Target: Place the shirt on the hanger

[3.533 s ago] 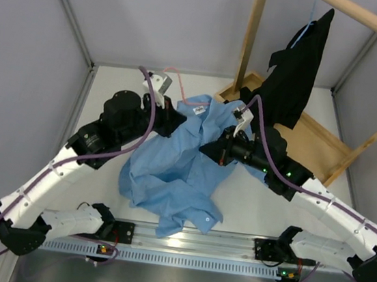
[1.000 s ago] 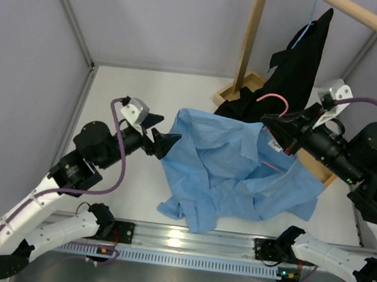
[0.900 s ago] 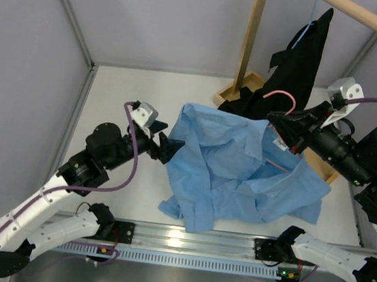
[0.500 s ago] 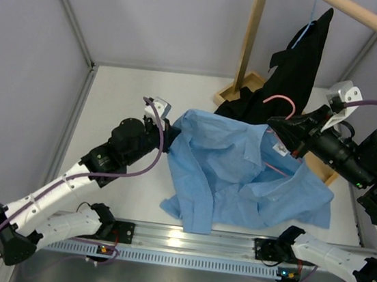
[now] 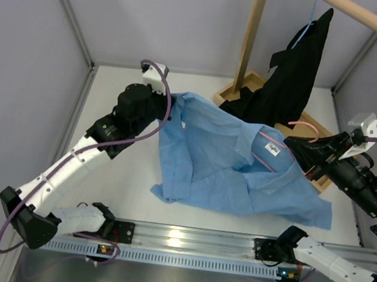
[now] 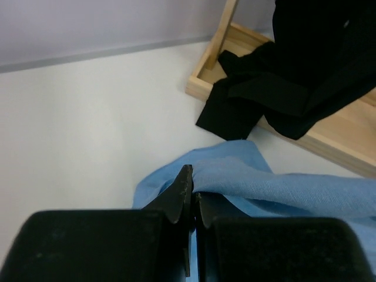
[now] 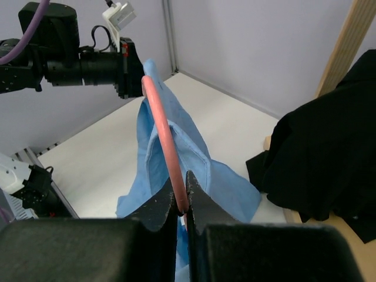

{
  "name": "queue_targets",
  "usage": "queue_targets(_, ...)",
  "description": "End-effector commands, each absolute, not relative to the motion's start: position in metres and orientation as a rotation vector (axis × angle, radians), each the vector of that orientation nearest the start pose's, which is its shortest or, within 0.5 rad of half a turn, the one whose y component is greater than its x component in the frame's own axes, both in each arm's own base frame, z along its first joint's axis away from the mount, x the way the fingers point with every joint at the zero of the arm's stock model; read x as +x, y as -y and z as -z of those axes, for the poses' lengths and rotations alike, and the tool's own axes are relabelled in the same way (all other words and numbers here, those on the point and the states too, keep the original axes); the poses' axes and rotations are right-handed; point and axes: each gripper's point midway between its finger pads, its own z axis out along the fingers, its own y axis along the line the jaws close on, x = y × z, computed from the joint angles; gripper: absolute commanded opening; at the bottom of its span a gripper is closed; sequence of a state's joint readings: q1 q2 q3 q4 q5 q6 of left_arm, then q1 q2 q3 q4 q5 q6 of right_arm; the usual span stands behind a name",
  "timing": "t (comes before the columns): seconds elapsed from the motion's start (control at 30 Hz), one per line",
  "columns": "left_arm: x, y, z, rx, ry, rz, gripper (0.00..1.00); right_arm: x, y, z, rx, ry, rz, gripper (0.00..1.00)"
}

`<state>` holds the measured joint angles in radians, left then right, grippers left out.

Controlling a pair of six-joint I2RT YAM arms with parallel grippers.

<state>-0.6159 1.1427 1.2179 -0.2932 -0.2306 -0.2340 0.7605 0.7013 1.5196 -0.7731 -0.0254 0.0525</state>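
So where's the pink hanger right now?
In the top view the hanger sits right of centre, poking inside the collar of the blue shirt, pinched by the right gripper, near the black garment.

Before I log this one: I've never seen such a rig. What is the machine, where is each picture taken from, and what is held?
Two robot arms are bolted at the near edge of a table, each ending in a two-finger gripper. The wide picture looks down from above and behind them; the other two come from a camera on each wrist. The left gripper is shut on an edge of the light blue shirt. The right gripper is shut on the pink hanger, whose wire runs inside the shirt's collar. The shirt stretches between them, drooping to the table. Behind, a black garment hangs from a wooden rack.
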Motion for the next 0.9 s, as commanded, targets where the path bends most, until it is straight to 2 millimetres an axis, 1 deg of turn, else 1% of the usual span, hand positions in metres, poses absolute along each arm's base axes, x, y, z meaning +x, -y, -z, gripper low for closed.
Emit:
queue_targets(0.0, 0.326, 0.207, -0.323, 0.226, -1.871, 0.459, 0.0, 0.142, -0.124, -0.485, -0.482, -1.431, -0.61, 0.0)
queue_targets(0.03, 0.329, 0.207, -0.318, 0.214, -1.888, 0.458, 0.0, 0.144, -0.121, -0.486, -0.463, -1.431, -0.598, 0.0)
queue_targets(0.1, 0.328, 0.21, -0.314, 0.226, -1.9, 0.478, 0.0, 0.143, -0.12, -0.489, -0.462, -1.426, -0.602, 0.0)
queue_targets(0.13, 0.327, 0.214, -0.314, 0.246, -1.901, 0.5, 0.11, 0.142, -0.122, -0.489, -0.468, -1.425, -0.612, 0.0)
queue_targets(0.17, 0.326, 0.215, -0.315, 0.251, -1.898, 0.509, 0.25, 0.143, -0.124, -0.489, -0.471, -1.427, -0.613, 0.0)
queue_targets(0.2, 0.324, 0.216, -0.318, 0.261, -1.892, 0.518, 0.43, 0.143, -0.124, -0.489, -0.471, -1.429, -0.614, 0.0)
queue_targets(0.23, 0.322, 0.216, -0.323, 0.265, -1.878, 0.527, 0.7, 0.145, -0.124, -0.489, -0.466, -1.431, -0.607, 0.0)
queue_targets(0.27, 0.321, 0.214, -0.327, 0.274, -1.867, 0.523, 0.8, 0.147, -0.124, -0.487, -0.463, -1.438, -0.601, 0.0)
queue_targets(0.3, 0.319, 0.213, -0.338, 0.279, -1.841, 0.527, 0.93, 0.148, -0.123, -0.487, -0.458, -1.441, -0.595, 0.0)
queue_targets(0.33, 0.315, 0.211, -0.349, 0.289, -1.819, 0.527, 0.98, 0.151, -0.12, -0.488, -0.436, -1.445, -0.579, 0.0)
queue_targets(0.4, 0.307, 0.213, -0.367, 0.356, -1.779, 0.542, 0.98, 0.156, -0.12, -0.486, -0.422, -1.459, -0.561, 0.0)
queue_targets(0.43, 0.3, 0.217, -0.39, 0.396, -1.727, 0.585, 0.98, 0.158, -0.12, -0.485, -0.416, -1.465, -0.553, 0.0)
queue_targets(0.47, 0.292, 0.224, -0.4, 0.46, -1.702, 0.623, 0.98, 0.161, -0.121, -0.483, -0.415, -1.475, -0.55, 0.0)
queue_targets(0.5, 0.273, 0.244, -0.411, 0.583, -1.657, 0.754, 0.98, 0.161, -0.121, -0.484, -0.415, -1.473, -0.55, 0.0)
queue_targets(0.53, 0.263, 0.255, -0.429, 0.649, -1.605, 0.83, 0.98, 0.161, -0.122, -0.484, -0.417, -1.473, -0.553, 0.0)
queue_targets(0.57, 0.25, 0.267, -0.438, 0.737, -1.56, 0.906, 0.98, 0.161, -0.123, -0.485, -0.416, -1.475, -0.556, 0.0)
queue_targets(0.6, 0.217, 0.287, -0.445, 0.91, -1.486, 1.069, 0.98, 0.16, -0.123, -0.487, -0.415, -1.469, -0.561, 0.0)
queue_targets(0.63, 0.209, 0.3, -0.444, 0.982, -1.465, 1.129, 0.98, 0.158, -0.127, -0.488, -0.439, -1.465, -0.578, 0.0)
queue_targets(0.67, 0.196, 0.307, -0.46, 1.05, -1.385, 1.152, 0.98, 0.157, -0.13, -0.489, -0.456, -1.461, -0.587, 0.0)
queue_targets(0.7, 0.174, 0.32, -0.463, 1.136, -1.328, 1.212, 0.98, 0.153, -0.13, -0.493, -0.467, -1.449, -0.598, 0.0)
queue_targets(0.73, 0.174, 0.33, -0.461, 1.166, -1.316, 1.22, 0.98, 0.15, -0.133, -0.494, -0.489, -1.446, -0.617, 0.0)
queue_targets(0.77, 0.17, 0.334, -0.473, 1.183, -1.266, 1.209, 0.98, 0.151, -0.136, -0.494, -0.5, -1.453, -0.621, 0.0)
queue_targets(0.8, 0.167, 0.34, -0.475, 1.198, -1.249, 1.211, 0.98, 0.146, -0.136, -0.501, -0.509, -1.435, -0.638, 0.0)
queue_targets(0.83, 0.175, 0.347, -0.472, 1.189, -1.267, 1.199, 0.98, 0.142, -0.139, -0.503, -0.535, -1.429, -0.652, 0.0)
queue_targets(0.87, 0.179, 0.349, -0.478, 1.201, -1.226, 1.156, 0.98, 0.139, -0.141, -0.504, -0.567, -1.431, -0.658, 0.0)
